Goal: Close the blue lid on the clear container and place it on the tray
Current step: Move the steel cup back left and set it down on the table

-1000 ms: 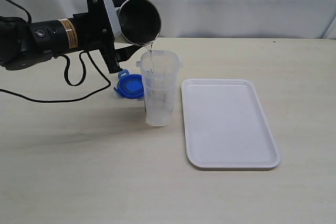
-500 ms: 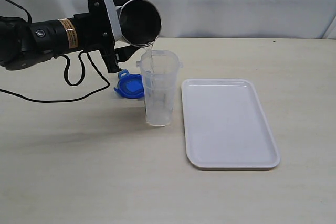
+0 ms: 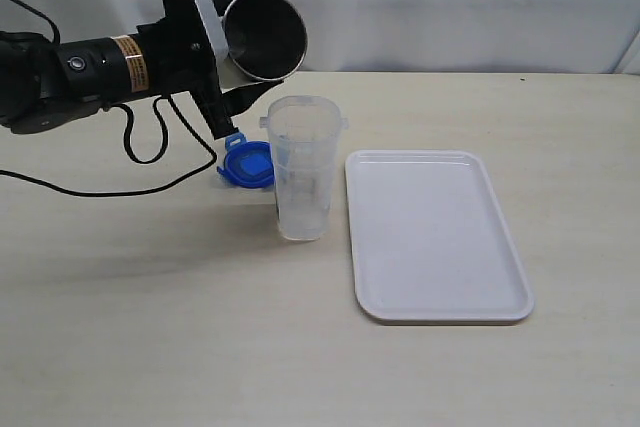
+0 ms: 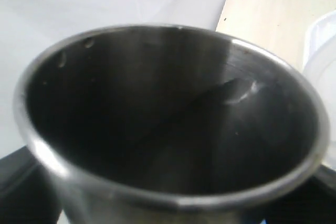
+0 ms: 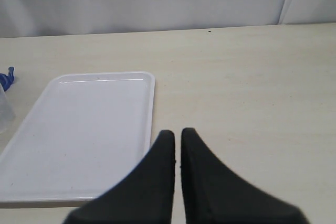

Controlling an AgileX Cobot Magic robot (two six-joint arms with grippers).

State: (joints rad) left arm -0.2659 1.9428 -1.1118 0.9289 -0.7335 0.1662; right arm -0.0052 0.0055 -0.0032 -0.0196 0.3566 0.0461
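Steel cup [image 3: 263, 35] hangs tipped above the clear container [image 3: 302, 172], gripped wide by the left claw [image 3: 225, 47]. On the counter [image 3: 150, 297] just beside it, the blue lid [image 3: 247, 164] lies unfitted; the tray [image 3: 440, 237] holds nothing; the right claw [image 5: 177, 145] is pinched closed, empty.

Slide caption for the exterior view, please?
The left gripper holds a steel cup tipped above the open clear container; the blue lid lies beside it, the tray on the other side.
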